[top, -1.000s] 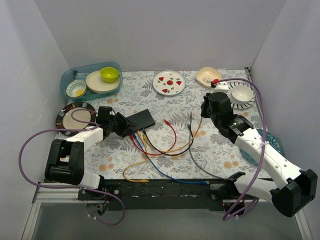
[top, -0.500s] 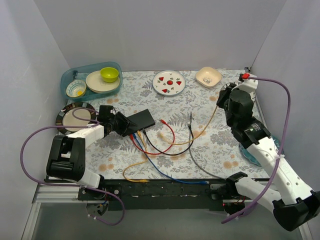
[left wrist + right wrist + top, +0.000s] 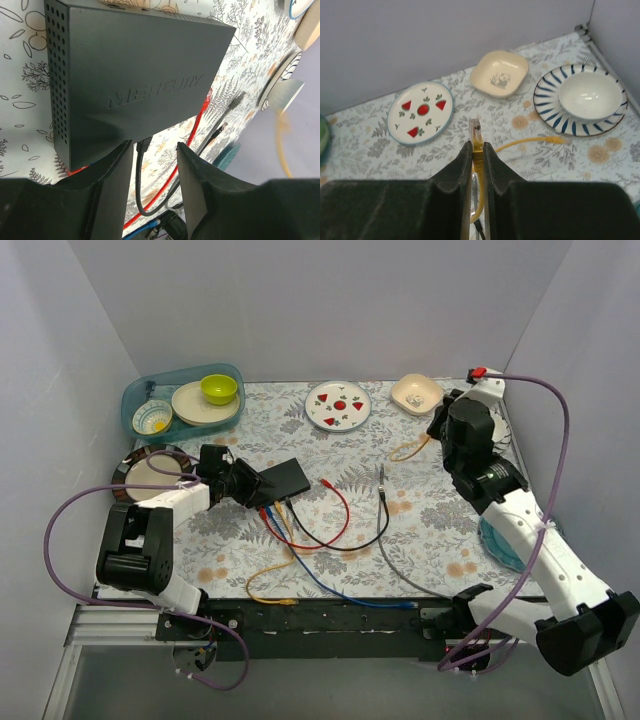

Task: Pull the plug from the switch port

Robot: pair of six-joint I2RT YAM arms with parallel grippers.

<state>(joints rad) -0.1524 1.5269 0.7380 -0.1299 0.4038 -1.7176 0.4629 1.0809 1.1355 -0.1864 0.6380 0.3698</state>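
**Loose cable tail may snag**

R gripper (image 3: pixel 476 146) jaws pressed on the yellow plug (image 3: pixel 475 131), held up at far R rear, well apart from the switch (image 3: pixel 135 75). Its cable (image 3: pixel 525 142) trails w/ free end near the striped plate (image 3: pixel 546 86); swing wide & it could snag crockery. Switch lies L of centre; L gripper (image 3: pixel 152 150) jaws spread at its port edge, short of a black plug (image 3: pixel 144 145), pinching nothing. Nudge there & you'd shove the box or unseat others.

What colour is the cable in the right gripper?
The cable is yellow; clearest in right wrist view.
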